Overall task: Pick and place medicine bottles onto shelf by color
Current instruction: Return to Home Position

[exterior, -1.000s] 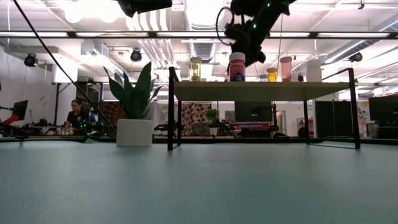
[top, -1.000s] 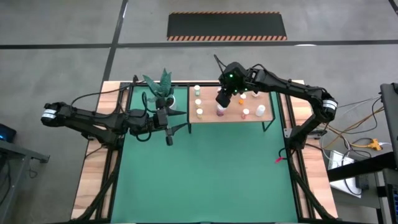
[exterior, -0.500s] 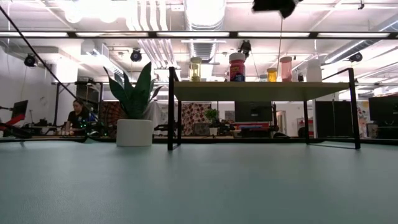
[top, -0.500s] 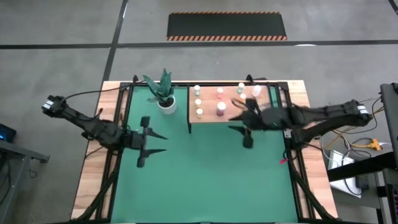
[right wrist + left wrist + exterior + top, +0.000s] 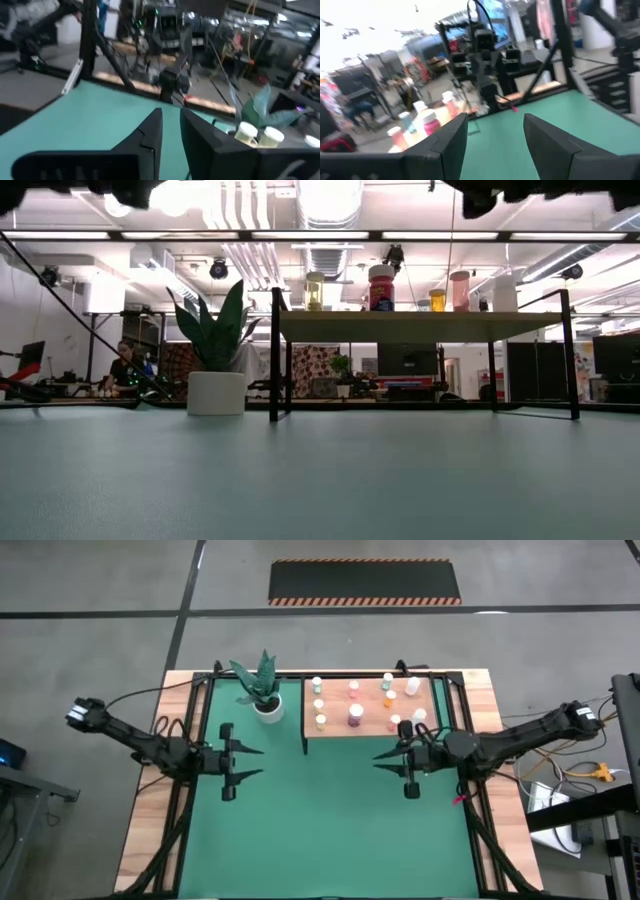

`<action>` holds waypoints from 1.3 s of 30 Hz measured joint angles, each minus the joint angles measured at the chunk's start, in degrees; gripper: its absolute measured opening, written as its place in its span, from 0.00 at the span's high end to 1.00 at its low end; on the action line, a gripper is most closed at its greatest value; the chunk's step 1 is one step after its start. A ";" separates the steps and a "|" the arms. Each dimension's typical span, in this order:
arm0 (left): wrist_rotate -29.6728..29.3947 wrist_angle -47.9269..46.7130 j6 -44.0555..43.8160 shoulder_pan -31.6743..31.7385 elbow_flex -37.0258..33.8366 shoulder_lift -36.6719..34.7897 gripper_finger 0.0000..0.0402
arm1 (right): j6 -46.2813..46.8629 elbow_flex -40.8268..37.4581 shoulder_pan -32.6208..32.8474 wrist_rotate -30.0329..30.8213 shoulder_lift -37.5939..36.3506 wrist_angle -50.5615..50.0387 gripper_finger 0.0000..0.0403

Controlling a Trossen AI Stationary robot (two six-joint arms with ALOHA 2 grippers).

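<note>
**Both grippers empty over the mat, bottles standing on the shelf**

Closest to us is the left gripper, hanging over the green mat. Its fingers are spread wide with nothing between them, aimed straight across at its partner. The right gripper faces back at it, fingers parted by a narrower gap, and it carries nothing either.

Just beyond the right gripper, on its far side, sits the shelf. Its long side runs the same way as the line between the two grippers. Up on the board the medicine bottles all stand upright, long axes vertical, white caps to the ceiling. Two yellow ones and a green one sit at the end toward the left gripper, with the large magenta bottle next along. Pink, orange and whitish ones follow toward the right arm's end.

Past the left gripper's fingertips, beside the shelf's end, stands a white pot with a green plant. Far off behind the table, a person shows in the room.
</note>
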 joint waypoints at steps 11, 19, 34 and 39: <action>0.13 3.20 -0.85 4.85 -8.11 -7.27 0.69 | 0.09 -3.27 -11.55 -9.47 -4.91 0.90 0.92; 0.24 -9.74 -5.45 4.85 -8.76 -15.74 0.80 | 0.42 -8.25 -11.75 -9.46 -9.35 0.94 0.92; 0.21 -11.68 -6.16 4.90 -16.16 -32.29 0.84 | 0.43 -15.62 -12.12 -7.19 -25.68 2.90 0.92; 0.09 -11.72 -5.29 4.90 -16.78 -33.24 0.84 | 0.03 -17.07 -12.12 -4.56 -31.46 -0.40 0.92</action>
